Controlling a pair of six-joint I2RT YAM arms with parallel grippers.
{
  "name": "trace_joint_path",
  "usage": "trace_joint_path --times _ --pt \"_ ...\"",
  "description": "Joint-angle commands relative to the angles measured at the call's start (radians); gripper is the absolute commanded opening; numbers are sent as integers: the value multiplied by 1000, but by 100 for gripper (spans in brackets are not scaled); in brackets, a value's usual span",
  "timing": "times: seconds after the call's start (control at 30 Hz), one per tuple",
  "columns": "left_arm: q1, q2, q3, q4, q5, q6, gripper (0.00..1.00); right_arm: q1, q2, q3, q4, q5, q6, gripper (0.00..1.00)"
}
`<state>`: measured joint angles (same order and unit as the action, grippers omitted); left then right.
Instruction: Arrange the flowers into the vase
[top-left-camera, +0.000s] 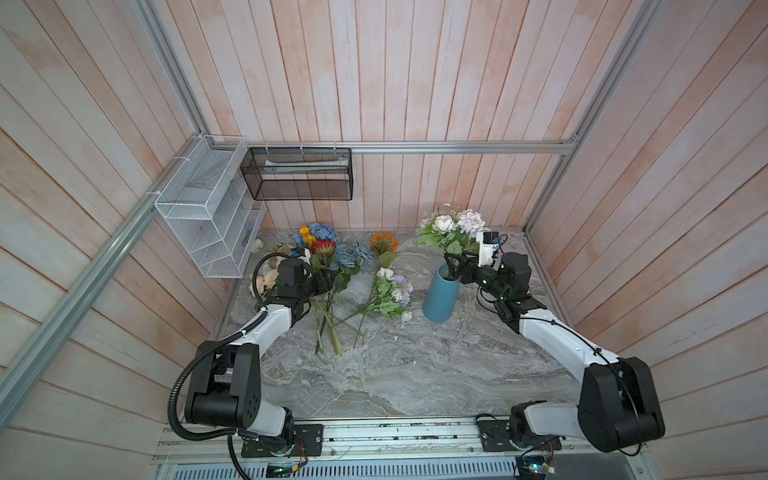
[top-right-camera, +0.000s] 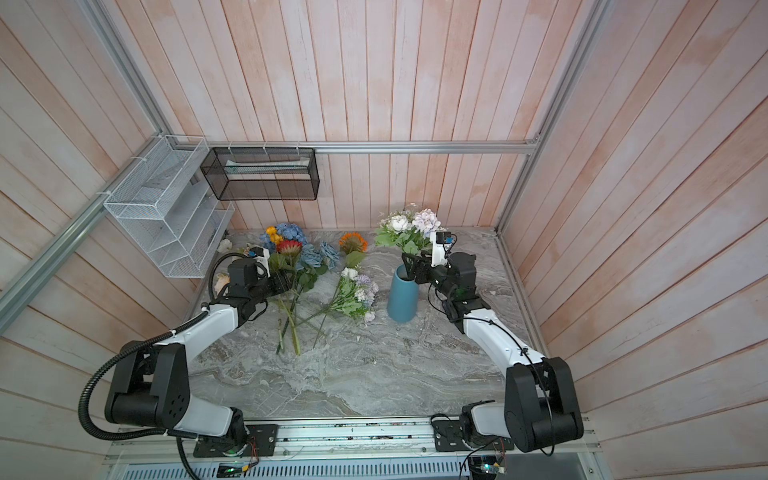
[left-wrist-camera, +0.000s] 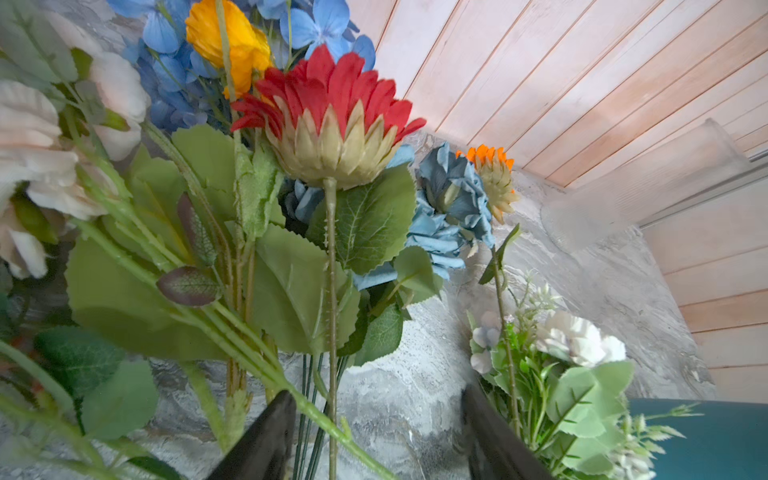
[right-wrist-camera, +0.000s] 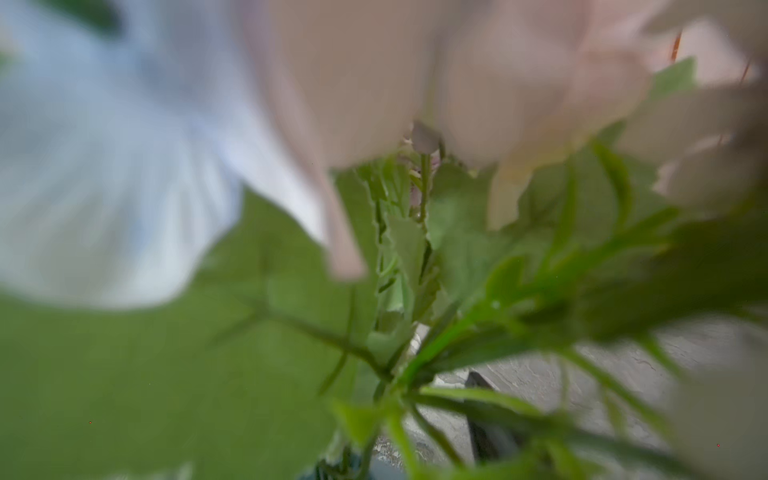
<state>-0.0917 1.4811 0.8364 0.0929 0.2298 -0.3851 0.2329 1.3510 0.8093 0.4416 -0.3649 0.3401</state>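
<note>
Standing in the vase (top-left-camera: 441, 299) is 1 white-and-lilac bunch (top-left-camera: 455, 226), stems at the right gripper (top-left-camera: 456, 269), which is part open. Remaining: the other flowers (top-left-camera: 347, 255) lie on the table (top-left-camera: 415, 374) beside it, the left gripper (left-wrist-camera: 378, 390) part open astride the stem of the red daisy (left-wrist-camera: 328, 116).

Looks like a robot lab cell: plank-clad walls (top-left-camera: 415, 83), aluminium framing (top-left-camera: 457, 147), marble-patterned tabletop (top-left-camera: 415, 374), two arms (top-left-camera: 557, 340) bolted to a rail (top-left-camera: 395, 434).

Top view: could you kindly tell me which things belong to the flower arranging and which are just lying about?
For the job: blue vase, bunch standing in it, loose flowers on the table.
Lying about: white wire rack, black mesh basket.
</note>
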Motion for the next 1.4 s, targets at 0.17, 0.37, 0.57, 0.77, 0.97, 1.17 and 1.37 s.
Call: trace_joint_path --times 0.17,0.37,0.57,0.77,0.97,1.17,1.37 --pt "-8 57 109 -81 -43 93 58 -4 17 18 34 1 19 72" --pt "-23 162 192 -114 -82 110 44 -4 -1 4 33 17 13 72" --pt "-31 250 267 -131 -182 125 38 -4 -8 2 43 1 15 72" --pt "-32 331 333 -118 -204 126 32 -3 -6 4 49 -7 20 71" --pt "-34 385 355 -117 -231 130 28 -4 -15 3 49 -11 21 70" --pt "-32 416 380 -112 -213 127 37 -3 -19 8 40 -12 18 70" --pt "-33 426 399 -113 -182 114 21 -4 -35 5 29 -4 13 70"
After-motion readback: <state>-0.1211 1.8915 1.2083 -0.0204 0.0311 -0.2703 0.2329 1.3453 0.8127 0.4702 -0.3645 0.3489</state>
